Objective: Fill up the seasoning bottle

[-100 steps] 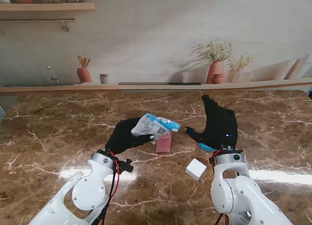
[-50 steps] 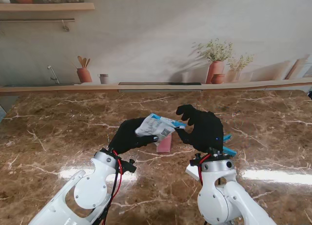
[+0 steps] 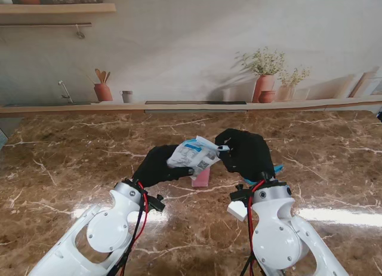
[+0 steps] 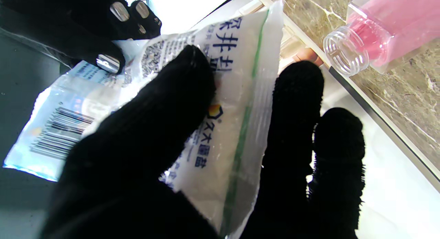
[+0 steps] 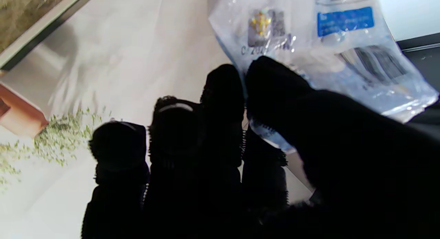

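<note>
A white and blue seasoning bag (image 3: 194,156) hangs above the middle of the table, held between both black-gloved hands. My left hand (image 3: 156,166) is shut on its left end; the left wrist view shows the bag (image 4: 220,105) under my thumb. My right hand (image 3: 246,153) pinches the bag's right edge, and the right wrist view shows the bag (image 5: 319,40) caught between thumb and fingers. The pink seasoning bottle (image 3: 201,177) stands under the bag, mostly hidden; the left wrist view shows the bottle (image 4: 381,36) with its mouth uncapped.
A white cap or small box (image 3: 237,209) lies beside my right wrist. Something blue (image 3: 276,168) peeks out behind my right hand. Far across the brown marble table (image 3: 71,162) runs a ledge with pots and plants (image 3: 264,79).
My right hand swung left from beside the bag and closed on its right edge. The bag tipped slightly and my left hand held its place.
</note>
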Tool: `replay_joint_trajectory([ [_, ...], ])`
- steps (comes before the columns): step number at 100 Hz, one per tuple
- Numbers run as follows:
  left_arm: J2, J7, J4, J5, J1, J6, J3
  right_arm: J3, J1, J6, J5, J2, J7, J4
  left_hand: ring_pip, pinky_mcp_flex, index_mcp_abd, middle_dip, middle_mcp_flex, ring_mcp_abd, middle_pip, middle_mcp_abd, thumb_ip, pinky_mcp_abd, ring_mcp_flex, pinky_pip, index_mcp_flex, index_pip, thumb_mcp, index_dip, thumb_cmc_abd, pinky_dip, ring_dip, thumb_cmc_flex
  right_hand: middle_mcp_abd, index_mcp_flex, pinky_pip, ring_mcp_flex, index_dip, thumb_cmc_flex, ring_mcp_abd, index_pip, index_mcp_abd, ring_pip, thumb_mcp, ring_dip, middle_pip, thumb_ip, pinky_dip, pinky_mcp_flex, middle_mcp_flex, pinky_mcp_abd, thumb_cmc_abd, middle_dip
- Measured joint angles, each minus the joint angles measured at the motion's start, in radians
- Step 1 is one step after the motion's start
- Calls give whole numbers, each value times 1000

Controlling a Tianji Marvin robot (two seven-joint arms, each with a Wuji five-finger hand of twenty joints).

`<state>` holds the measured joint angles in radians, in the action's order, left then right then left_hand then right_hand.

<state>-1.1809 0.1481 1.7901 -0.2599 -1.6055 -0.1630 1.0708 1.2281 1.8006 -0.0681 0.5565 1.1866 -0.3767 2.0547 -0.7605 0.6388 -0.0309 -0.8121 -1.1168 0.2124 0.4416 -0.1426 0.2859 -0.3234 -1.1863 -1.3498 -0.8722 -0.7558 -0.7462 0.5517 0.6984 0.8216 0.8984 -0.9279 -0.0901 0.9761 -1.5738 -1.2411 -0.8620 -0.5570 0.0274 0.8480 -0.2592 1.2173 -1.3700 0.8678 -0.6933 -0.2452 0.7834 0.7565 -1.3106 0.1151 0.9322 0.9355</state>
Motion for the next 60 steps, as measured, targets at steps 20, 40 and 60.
replay_joint_trajectory([
  [20,4,-11,0,-15,5,9,8,23,-3,-18,-125,0,63,25,-14,-8,16,0,3,2,22,1,10,-8,0,0,0,0,0,24,0,12,12,0,19,64,-48,-31,69,0,-26,-2,13,42,-21,0,-57,55,0,50,-51,11,106,-25],
  [40,7,-36,-17,-18,17,26,26,48,-13,-19,-147,5,59,23,-14,-8,17,0,11,3,44,2,10,-8,0,0,0,0,0,37,0,13,13,0,18,53,-48,-31,165,30,-30,12,23,33,-46,0,-68,56,0,46,-52,11,63,-50],
  [60,15,-58,-51,-17,25,37,48,65,-28,-27,-158,9,41,17,-26,-8,14,-1,11,3,56,1,10,-8,0,-1,0,0,0,63,-4,14,13,0,16,-10,-41,-14,147,126,-33,30,11,-27,-46,-12,-13,61,0,-14,-46,11,-76,-49],
])
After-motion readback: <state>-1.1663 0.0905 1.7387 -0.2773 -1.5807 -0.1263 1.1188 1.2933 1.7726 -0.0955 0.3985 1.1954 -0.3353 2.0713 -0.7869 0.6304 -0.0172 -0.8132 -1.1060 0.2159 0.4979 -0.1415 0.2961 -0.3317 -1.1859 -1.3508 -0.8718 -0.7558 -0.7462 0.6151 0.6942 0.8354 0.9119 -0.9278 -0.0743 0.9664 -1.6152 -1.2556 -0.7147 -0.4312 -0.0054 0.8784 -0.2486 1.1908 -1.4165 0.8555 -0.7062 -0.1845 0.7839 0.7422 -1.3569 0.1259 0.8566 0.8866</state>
